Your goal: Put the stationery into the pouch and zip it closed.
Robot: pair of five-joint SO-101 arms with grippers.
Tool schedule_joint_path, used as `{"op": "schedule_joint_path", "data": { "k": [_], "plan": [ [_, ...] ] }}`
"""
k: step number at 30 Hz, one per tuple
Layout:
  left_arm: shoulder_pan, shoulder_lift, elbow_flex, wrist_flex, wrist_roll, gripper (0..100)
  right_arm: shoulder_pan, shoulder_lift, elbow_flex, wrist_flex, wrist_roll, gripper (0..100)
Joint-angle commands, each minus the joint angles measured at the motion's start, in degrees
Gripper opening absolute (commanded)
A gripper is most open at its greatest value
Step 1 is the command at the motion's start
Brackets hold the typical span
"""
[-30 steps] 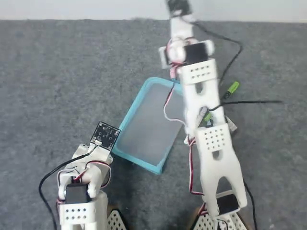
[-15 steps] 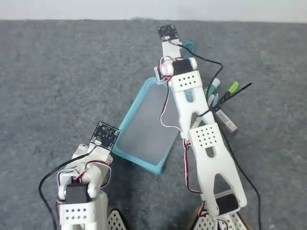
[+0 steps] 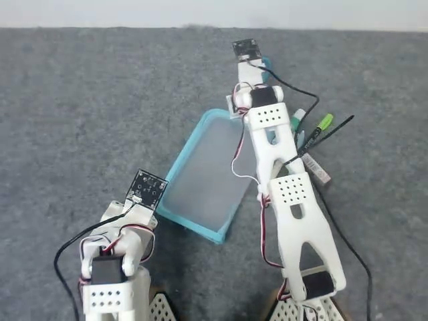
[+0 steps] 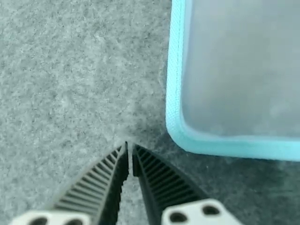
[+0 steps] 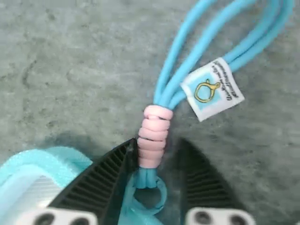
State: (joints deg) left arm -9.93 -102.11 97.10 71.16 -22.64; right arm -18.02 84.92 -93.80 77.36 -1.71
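One flat pouch [image 3: 204, 170], frosted translucent plastic with turquoise fabric trim, lies at a slant on the grey felt-covered table [image 3: 80, 100], between the two arms.

Zip pull, at the pouch's far corner [image 5: 33, 168]: a pink ribbed sleeve [image 5: 153, 133] gathers several light-blue cord loops [image 5: 211, 42], and a small white cloth tag [image 5: 213, 88] hangs on the cords. Sleeve and cords trail off the pouch onto the table.

At that same far corner sits the right gripper [image 5: 158, 146]. Its black ribbed fingers are spread, one on either side of the pink sleeve. One finger is against or just beside the sleeve and the other stands clear, so nothing is clamped. The white right arm [image 3: 294, 200] runs along the pouch's right edge, partly over it.

Stationery lies outside the pouch, on the table just past its right edge and beyond the arm:
- a green-capped marker [image 3: 324, 122]
- a teal-tipped pen [image 3: 298, 119]
- a white stick [image 3: 317, 169] with a printed label

The arm hides part of this group, so the full count cannot be told.

Just off the pouch's near-left corner, over bare table, is the left gripper [image 4: 130, 154]. Its fingers are drawn together with a hairline slit between them, holding nothing and clear of the trim. The left arm [image 3: 114, 267] rises behind it.
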Motion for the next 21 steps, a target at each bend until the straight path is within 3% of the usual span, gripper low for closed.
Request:
{"op": "schedule_joint_path", "data": {
  "k": [1,13,21],
  "plan": [
    [-0.4,0.4,-0.4,-0.4,-0.8,1,-0.1,-1.2,-2.3,0.5,0.9,1.3],
    [-0.4,0.4,-0.4,-0.4,-0.8,1,-0.4,-21.2,-2.5,16.7,1.1,0.6],
    [-0.4,0.4,-0.4,-0.4,-0.8,1,-0.6,-36.8,-2.5,24.9,5.8,0.6]
  ]
}}
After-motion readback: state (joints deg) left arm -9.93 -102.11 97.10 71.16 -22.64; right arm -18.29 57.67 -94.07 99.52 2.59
